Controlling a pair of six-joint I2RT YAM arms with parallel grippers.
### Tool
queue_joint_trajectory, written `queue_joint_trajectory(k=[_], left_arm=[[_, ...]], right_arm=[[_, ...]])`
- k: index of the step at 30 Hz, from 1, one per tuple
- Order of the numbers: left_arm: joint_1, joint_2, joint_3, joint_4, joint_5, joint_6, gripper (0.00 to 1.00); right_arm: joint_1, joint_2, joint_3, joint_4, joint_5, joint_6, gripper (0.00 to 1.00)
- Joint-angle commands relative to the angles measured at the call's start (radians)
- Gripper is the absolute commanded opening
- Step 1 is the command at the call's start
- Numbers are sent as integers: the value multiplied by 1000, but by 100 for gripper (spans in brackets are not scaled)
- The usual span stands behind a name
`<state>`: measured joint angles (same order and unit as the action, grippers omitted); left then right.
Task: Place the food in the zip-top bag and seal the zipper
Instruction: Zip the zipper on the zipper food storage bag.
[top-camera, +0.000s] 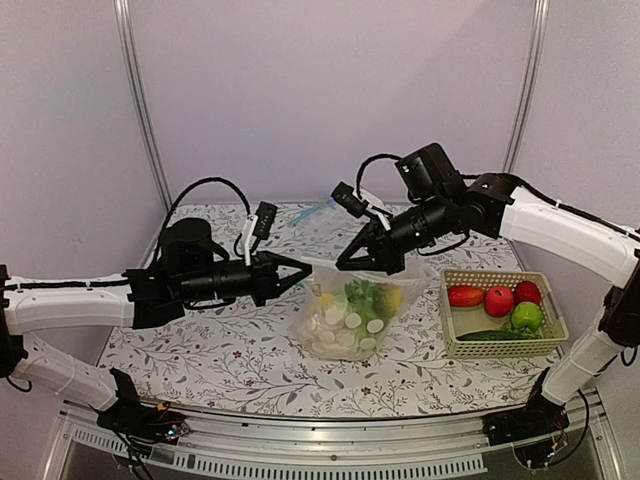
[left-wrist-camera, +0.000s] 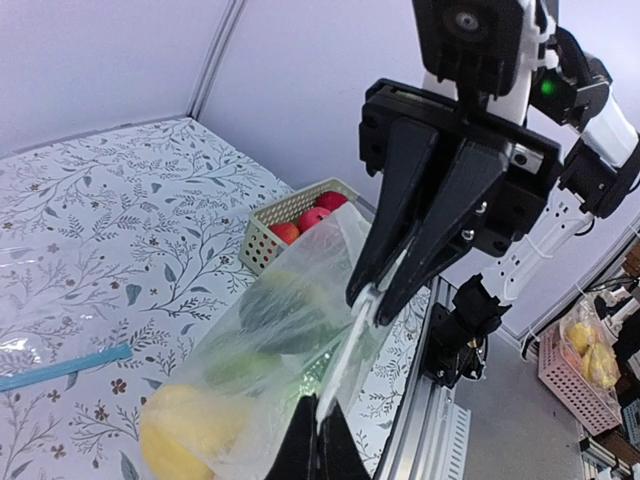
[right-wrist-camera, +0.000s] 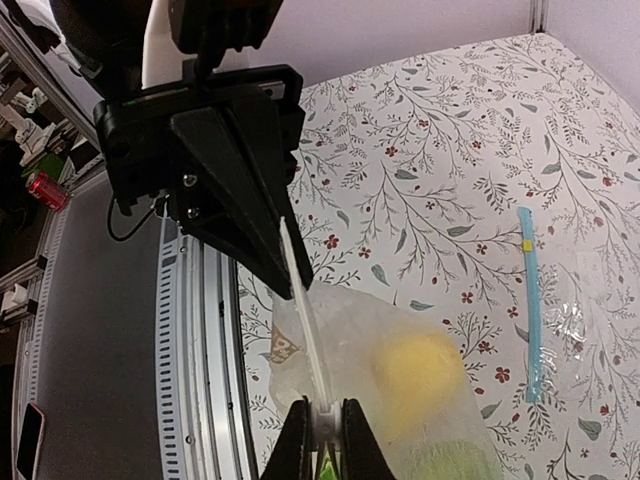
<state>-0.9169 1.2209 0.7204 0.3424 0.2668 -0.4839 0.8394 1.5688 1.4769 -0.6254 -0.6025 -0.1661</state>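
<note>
The clear zip-top bag (top-camera: 350, 315) is held up between both grippers, its bottom resting on the cloth. Inside it show the yellow lemon (top-camera: 392, 298), green leaves (top-camera: 360, 295) and white pieces. My left gripper (top-camera: 302, 270) is shut on the left end of the zipper (left-wrist-camera: 350, 350). My right gripper (top-camera: 347, 264) is shut on the same strip further along it. The left wrist view shows the lemon (left-wrist-camera: 190, 425) through the plastic. In the right wrist view my gripper (right-wrist-camera: 325, 425) pinches the strip (right-wrist-camera: 303, 310), with the lemon (right-wrist-camera: 415, 375) beside it.
A beige basket (top-camera: 548, 318) at the right holds red fruits (top-camera: 498, 298), a green apple (top-camera: 526, 316) and a dark cucumber (top-camera: 490, 336). A second clear bag with a blue strip (top-camera: 312, 212) lies flat at the back; it also shows in the right wrist view (right-wrist-camera: 530, 300).
</note>
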Motion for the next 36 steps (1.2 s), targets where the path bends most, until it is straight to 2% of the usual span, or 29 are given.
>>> queue_joint_trajectory(k=[1, 14, 36], left_arm=[[46, -32, -30, 15, -41, -24, 0], [102, -35, -19, -49, -57, -39, 0], [208, -55, -26, -173, -61, -57, 0]], right_arm=[[-24, -61, -25, -76, 87, -10, 0], [-40, -132, -89, -79, 178, 17, 0], [-83, -217, -185, -95, 245, 50, 0]])
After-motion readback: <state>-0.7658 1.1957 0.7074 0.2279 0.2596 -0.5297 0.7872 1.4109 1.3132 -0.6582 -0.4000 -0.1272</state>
